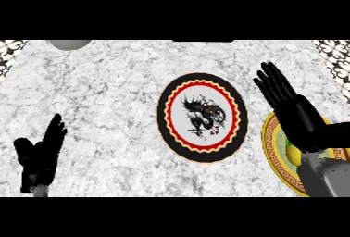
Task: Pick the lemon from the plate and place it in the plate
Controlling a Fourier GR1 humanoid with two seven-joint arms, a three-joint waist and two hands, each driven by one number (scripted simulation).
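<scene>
Head view: right hand [290, 104] stretches out flat with straight fingers, holding nothing, over the yellow-rimmed plate [273, 149] at the counter's right edge. A sliver of the lemon [294, 152] shows on that plate, just under the wrist. Beside it, left of the hand, lies the black-rimmed dragon plate [202, 118], bare of fruit. Left hand [40, 155] rests open at lower left, fingers up.

A kitchen: a marble counter [103, 92] fills the frame, with decorated plates [202, 118] right of centre.
</scene>
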